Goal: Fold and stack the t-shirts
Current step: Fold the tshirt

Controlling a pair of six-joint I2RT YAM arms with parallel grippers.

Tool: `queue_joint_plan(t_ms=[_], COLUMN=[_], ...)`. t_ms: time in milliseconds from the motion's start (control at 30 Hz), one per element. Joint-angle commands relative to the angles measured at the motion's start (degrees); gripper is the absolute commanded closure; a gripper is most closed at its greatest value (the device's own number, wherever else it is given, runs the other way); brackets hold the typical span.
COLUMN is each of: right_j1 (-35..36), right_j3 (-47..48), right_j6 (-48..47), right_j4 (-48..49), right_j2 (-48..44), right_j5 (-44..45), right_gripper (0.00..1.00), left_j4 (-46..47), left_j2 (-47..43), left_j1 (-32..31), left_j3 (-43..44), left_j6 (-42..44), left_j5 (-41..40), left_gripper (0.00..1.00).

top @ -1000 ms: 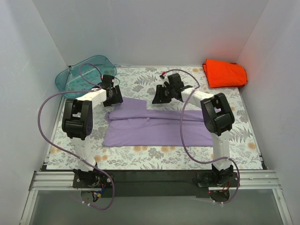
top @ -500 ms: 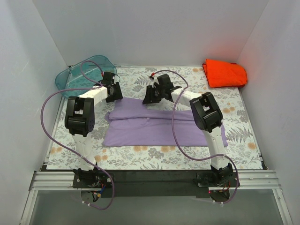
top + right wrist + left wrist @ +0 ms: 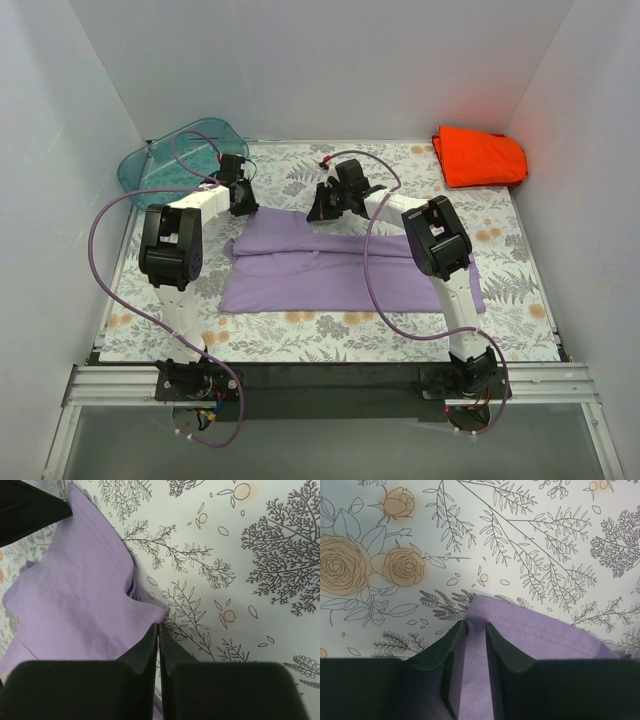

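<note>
The lavender t-shirt (image 3: 340,265) lies partly folded across the middle of the flowered table cover. My left gripper (image 3: 243,206) is down at its far left corner. In the left wrist view the left gripper (image 3: 476,625) is shut on a fold of the lavender cloth (image 3: 540,635), which fills the narrow gap between its fingers. My right gripper (image 3: 325,212) is at the shirt's far edge near the middle. In the right wrist view the right gripper (image 3: 158,626) is shut, its tips pinching a corner of the lavender cloth (image 3: 75,600). The orange-red t-shirt (image 3: 480,157) lies folded at the far right corner.
A translucent teal tub (image 3: 165,160) leans in the far left corner, just behind the left arm. White walls close in the table on three sides. Purple cables loop from both arms over the table.
Both grippers have closed their jaws on the far edge of the lavender shirt. The right gripper moved left and a little down; the left one shifted slightly back.
</note>
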Motion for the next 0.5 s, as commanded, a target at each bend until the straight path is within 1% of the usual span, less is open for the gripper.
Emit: queue_joint_plan(t_ms=[0,67,100,267,467], right_j1=[0.75,0.83,0.84,0.92,1.19], right_j3=[0.3,0.56,0.82,1.53,0.83], right_j6=[-0.96,-0.96,-0.96,-1.4,-1.75], right_j4=[-3.44,-3.44,-3.52,-3.52,-3.52], right_j2=[3.33,3.25,3.25,1.32,-2.89], right_j5=[1.27,0.83,0.65,0.3,-0.84], right_gripper=[0.97,0.99,0.99,0.99,0.99], left_j4=[-2.9,-2.9,-2.81,-2.9,-3.43], left_j2=[1.25,1.17,1.08,-0.76,-6.82], left_j1=[-0.5,-0.5,-0.5,-0.5,-0.5], left_j3=[-2.55,-2.55,-2.46,-1.76,-2.81], left_j6=[-0.28,-0.19,-0.19,0.42,0.08], left_j5=[1.87,1.87,1.87,1.78,1.78], left_gripper=[0.81,0.89,1.0,1.0,1.0])
